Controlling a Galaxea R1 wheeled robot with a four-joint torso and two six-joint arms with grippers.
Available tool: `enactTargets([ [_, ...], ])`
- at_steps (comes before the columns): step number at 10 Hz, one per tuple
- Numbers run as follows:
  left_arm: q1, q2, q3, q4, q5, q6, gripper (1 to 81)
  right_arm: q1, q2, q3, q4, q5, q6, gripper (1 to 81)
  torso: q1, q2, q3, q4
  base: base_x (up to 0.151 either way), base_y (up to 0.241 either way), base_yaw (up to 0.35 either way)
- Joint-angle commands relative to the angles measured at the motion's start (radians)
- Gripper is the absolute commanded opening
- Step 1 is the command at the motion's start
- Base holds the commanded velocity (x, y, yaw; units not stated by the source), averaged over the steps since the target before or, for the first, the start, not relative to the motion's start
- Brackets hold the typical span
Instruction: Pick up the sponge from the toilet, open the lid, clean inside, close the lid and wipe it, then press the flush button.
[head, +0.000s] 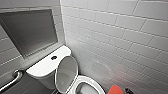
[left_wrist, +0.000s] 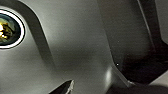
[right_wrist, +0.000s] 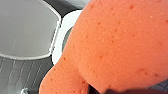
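Orange sponge (right_wrist: 120, 42) in right jaws, low

Right gripper (head: 128, 90) low, clamped on sponge (right_wrist: 120, 45). Left wrist view: own grey casing (left_wrist: 75, 45) close up.

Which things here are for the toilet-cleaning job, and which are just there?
For the job: sponge, toilet, lid, flush button.
Just there: grab bar, dark wall panel, wall tiles.
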Motion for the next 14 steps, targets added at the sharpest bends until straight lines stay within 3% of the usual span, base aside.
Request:
enactTargets([
  [1,-0.005,0.006,0.012,-0.009,0.078,-0.001,81.1,0.141,0.004,-0.025,0.024,-0.081,0.01,1.0,-0.001,0.002,0.0,0.097,0.0,0.0,0.0],
  [2,-0.004,0.006,0.012,-0.009,0.078,-0.001,81.1,0.153,0.021,-0.039,0.024,-0.084,0.018,1.0,0.003,-0.004,0.0,0.104,0.0,0.0,0.0],
  [3,-0.004,0.007,0.01,-0.011,0.078,-0.001,81.1,0.162,0.043,-0.052,0.022,-0.084,0.018,1.0,0.004,-0.006,0.0,0.125,0.0,0.0,0.0],
  [5,-0.004,0.012,0.01,-0.011,0.08,-0.001,81.1,0.193,0.075,-0.074,0.024,-0.097,0.019,1.0,0.004,-0.006,0.0,0.193,0.0,0.0,0.0],
  [6,-0.004,0.015,0.009,-0.009,0.08,-0.001,81.1,0.214,0.095,-0.099,0.024,-0.109,0.027,1.0,0.004,-0.006,0.0,0.126,0.0,0.0,0.0],
  [8,-0.002,0.018,0.007,-0.011,0.08,-0.001,81.1,0.274,0.144,-0.164,0.022,-0.126,0.047,1.0,0.004,-0.006,-0.001,0.186,0.0,0.0,0.0],
  [9,0.002,0.021,0.006,-0.011,0.08,-0.001,81.1,0.311,0.193,-0.233,0.024,-0.155,0.051,1.0,0.005,-0.006,-0.001,0.195,0.0,0.0,0.0],
  [12,0.013,0.021,0.006,-0.024,0.08,-0.003,81.1,0.36,0.315,-0.408,0.024,-0.202,0.07,1.0,0.005,-0.006,-0.001,0.194,0.0,0.0,0.0],
  [14,0.013,0.024,0.006,-0.026,0.08,-0.003,81.1,0.377,0.372,-0.47,0.018,-0.226,0.07,1.0,0.005,-0.006,-0.082,0.194,0.0,0.0,0.0],
])
